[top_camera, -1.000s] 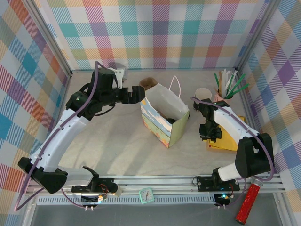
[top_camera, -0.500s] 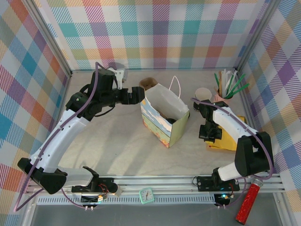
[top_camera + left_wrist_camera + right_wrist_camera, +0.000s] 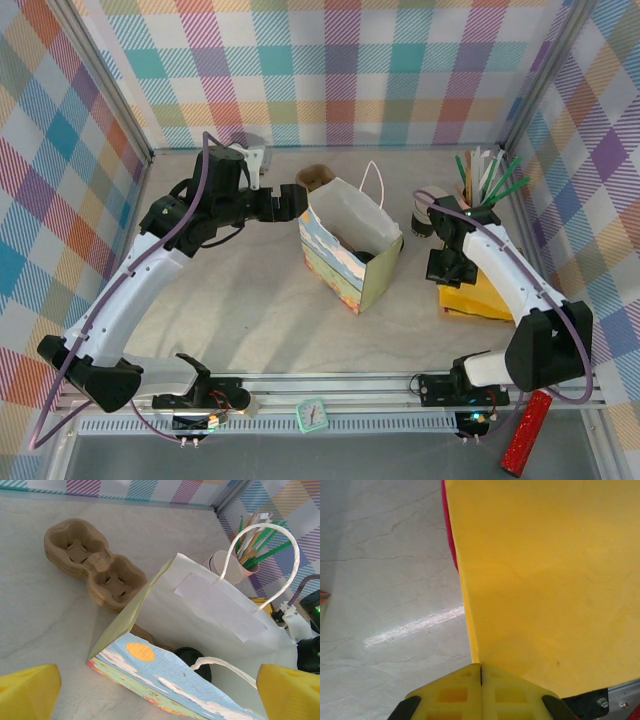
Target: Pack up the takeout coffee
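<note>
Right gripper [image 3: 480,674]: yellow pads are pressed flat together with no gap. The edge of a flat yellow sheet [image 3: 545,580] runs straight into the seam between them, so I log it as pinched at that edge. A red strip [image 3: 449,530] shows under the sheet's left side. From above, this gripper sits over the sheet's left part, on the right side of the pale marbled tabletop [image 3: 230,300].

Left gripper [image 3: 160,695]: its yellow fingertips [image 3: 27,690] are spread wide with nothing between them. It hangs just beside the far-left rim of an upright white paper bag with a painted landscape side and white cord handles [image 3: 215,605]. I cannot tell whether it touches the bag.

Takeout coffee [image 3: 192,660]: it is down inside the bag, at the bottom. I see its round black plastic lid, but the bag wall hides the cup body.

Outward from the bag:
- A brown moulded-pulp cup carrier [image 3: 90,562] lies on the table just beyond the bag's far-left corner.
- A stack of lidless cream paper cups [image 3: 430,205] stands to the far right.
- A pink cup of green and white sticks [image 3: 472,207] stands just right of that stack.
</note>
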Controlling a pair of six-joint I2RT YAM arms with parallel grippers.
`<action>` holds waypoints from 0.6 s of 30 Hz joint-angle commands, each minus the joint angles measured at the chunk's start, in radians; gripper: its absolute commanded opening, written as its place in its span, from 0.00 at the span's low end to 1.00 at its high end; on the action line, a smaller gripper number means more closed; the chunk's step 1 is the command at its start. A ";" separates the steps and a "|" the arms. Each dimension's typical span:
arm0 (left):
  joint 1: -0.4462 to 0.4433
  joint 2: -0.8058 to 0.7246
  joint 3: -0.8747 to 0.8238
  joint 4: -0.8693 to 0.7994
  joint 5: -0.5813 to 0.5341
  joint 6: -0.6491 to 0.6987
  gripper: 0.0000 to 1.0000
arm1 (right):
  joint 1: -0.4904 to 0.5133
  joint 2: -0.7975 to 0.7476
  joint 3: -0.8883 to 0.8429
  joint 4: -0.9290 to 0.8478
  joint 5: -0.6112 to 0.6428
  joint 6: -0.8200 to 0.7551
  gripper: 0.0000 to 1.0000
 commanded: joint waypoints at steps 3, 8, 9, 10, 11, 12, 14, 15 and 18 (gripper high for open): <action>-0.007 -0.012 0.000 0.025 0.000 0.006 1.00 | 0.008 0.008 0.019 0.001 -0.056 -0.020 0.00; -0.007 -0.019 -0.009 0.021 -0.002 0.002 1.00 | 0.010 0.022 -0.004 -0.002 -0.068 -0.020 0.00; -0.007 -0.021 -0.011 0.021 -0.003 -0.001 1.00 | 0.014 0.018 -0.012 0.002 -0.080 -0.014 0.00; -0.007 -0.023 -0.013 0.021 -0.003 -0.002 1.00 | 0.019 0.014 -0.020 0.007 -0.086 -0.009 0.00; -0.007 -0.023 -0.012 0.024 -0.003 -0.001 1.00 | 0.028 0.012 -0.024 0.011 -0.093 -0.003 0.00; -0.007 -0.022 -0.013 0.026 -0.002 -0.004 1.00 | 0.041 0.013 -0.024 0.013 -0.095 0.005 0.00; -0.007 -0.020 -0.011 0.028 0.003 -0.007 1.00 | 0.059 0.026 -0.015 -0.014 -0.059 0.025 0.05; -0.007 -0.018 -0.009 0.029 0.007 -0.007 1.00 | 0.060 0.034 -0.013 -0.030 -0.030 0.029 0.15; -0.007 -0.018 -0.008 0.026 0.007 -0.006 1.00 | 0.060 0.037 -0.023 -0.049 0.067 0.027 0.37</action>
